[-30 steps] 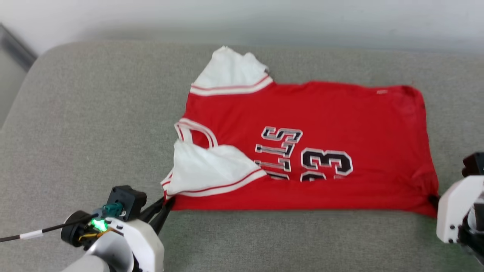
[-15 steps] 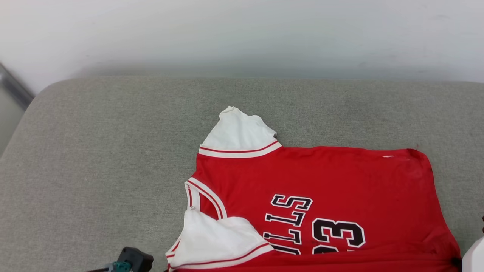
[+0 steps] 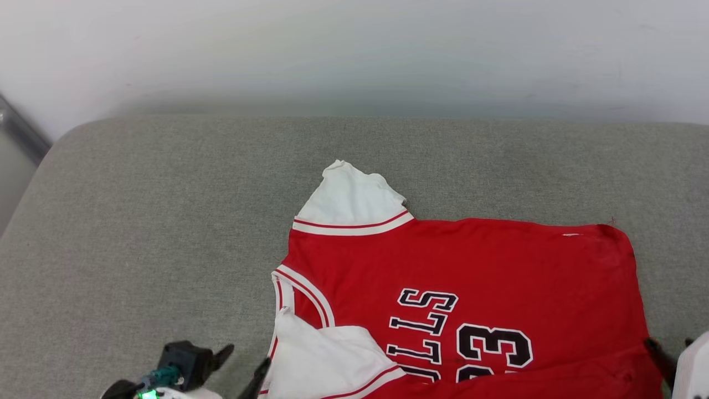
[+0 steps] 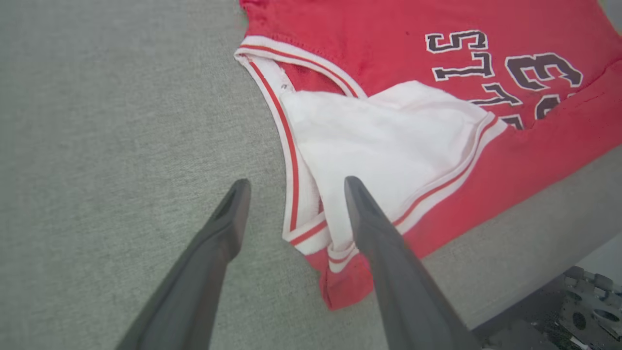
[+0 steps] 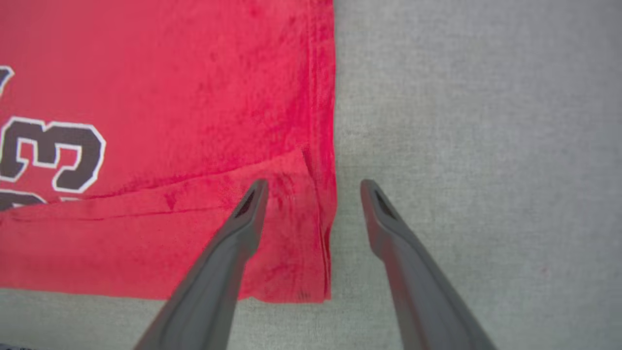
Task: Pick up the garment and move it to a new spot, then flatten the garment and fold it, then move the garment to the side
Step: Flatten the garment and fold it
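The garment (image 3: pixel 471 266) lies chest-up on a grey cushion (image 3: pixel 166 221), right of centre and close to the front edge. Its neckline points to the robot's left and its hem to the right. The near white sleeve (image 4: pixel 388 141) is folded onto the chest. A red fold along the near edge covers the bottom of the lettering and of the 23. The far sleeve (image 3: pixel 352 197) juts toward the back.

The left gripper (image 4: pixel 296 187) is spread wide and holds nothing. It straddles the striped trim at the near shoulder corner. The right gripper (image 5: pixel 315 187) also gapes empty across the hem edge by the near corner, one finger over red cloth and one over bare cushion.

Bare cushion stretches wide to the left and back toward the pale wall (image 3: pixel 354 50), with a narrower strip beyond the hem.
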`<state>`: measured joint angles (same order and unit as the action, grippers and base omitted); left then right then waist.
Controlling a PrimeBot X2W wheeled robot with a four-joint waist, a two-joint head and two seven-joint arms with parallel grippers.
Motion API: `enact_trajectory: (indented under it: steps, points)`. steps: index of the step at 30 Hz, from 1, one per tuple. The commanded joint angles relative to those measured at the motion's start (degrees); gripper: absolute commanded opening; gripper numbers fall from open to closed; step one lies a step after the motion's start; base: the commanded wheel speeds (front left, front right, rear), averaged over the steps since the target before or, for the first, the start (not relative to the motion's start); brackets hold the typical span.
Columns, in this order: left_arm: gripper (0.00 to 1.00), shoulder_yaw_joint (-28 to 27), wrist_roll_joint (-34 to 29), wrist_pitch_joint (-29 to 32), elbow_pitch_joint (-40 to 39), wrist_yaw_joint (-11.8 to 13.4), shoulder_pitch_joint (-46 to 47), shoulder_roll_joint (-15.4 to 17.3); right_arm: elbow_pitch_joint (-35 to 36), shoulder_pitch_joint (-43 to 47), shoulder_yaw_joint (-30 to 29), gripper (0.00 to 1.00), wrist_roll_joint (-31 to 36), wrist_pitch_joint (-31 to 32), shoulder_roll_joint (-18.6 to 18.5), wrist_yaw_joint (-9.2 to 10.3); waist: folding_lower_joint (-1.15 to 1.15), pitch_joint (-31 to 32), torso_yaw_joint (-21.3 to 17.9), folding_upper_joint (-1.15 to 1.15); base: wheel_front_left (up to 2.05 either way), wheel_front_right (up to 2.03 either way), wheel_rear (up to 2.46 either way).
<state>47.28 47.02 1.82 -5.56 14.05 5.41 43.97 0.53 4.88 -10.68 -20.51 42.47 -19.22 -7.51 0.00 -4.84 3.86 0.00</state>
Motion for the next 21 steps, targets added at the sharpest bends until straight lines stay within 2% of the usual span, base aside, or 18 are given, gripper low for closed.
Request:
enact_trajectory:
  steps: [1, 6, 9, 16, 18, 21]
  points:
    - [1.0, -1.1, -0.4, -1.9, 0.1, 0.4, 1.1, -0.7, 0.9, -1.6, -0.5, 1.0, -0.4, -1.4, 1.1, 0.03, 0.0, 0.3, 0.0, 0.0, 0.0, 0.0, 0.0]
    - [1.0, -5.3, -2.7, -11.5, 0.1, 1.8, 3.2, -2.5, 5.1, -5.2, -0.8, 1.0, -0.4, -8.2, 3.1, 0.03, 0.0, 0.7, -0.4, 0.0, 0.0, 0.0, 0.0]
    - [1.0, -8.3, -3.4, -15.1, -0.5, 3.0, 3.5, -3.5, 6.7, -6.7, -1.8, 1.0, -0.3, -12.9, 5.1, 0.02, 0.0, 0.7, -0.6, 0.0, 0.0, 0.0, 0.0]
    - [1.0, -15.9, -10.0, -17.1, -2.7, 6.6, 2.2, -6.9, 11.5, -6.4, -1.8, 1.0, -0.2, -25.8, 9.0, 0.03, 0.0, 0.2, -1.0, 0.0, 0.0, 0.0, 0.0]
    - [1.0, -17.4, -11.1, -17.1, -3.1, 6.7, 1.8, -7.8, 11.8, -6.2, -2.4, 1.0, -0.4, -27.9, 10.2, 0.03, 0.0, 0.1, -1.1, 0.0, 0.0, 0.0, 0.0]
    - [1.0, -20.6, -14.5, -17.1, -4.5, 5.5, 0.3, -10.5, 12.8, -5.5, -2.1, 1.0, -0.6, -32.8, 12.1, 0.02, 0.0, -0.4, -1.5, 0.0, 0.0, 0.0, 0.0]
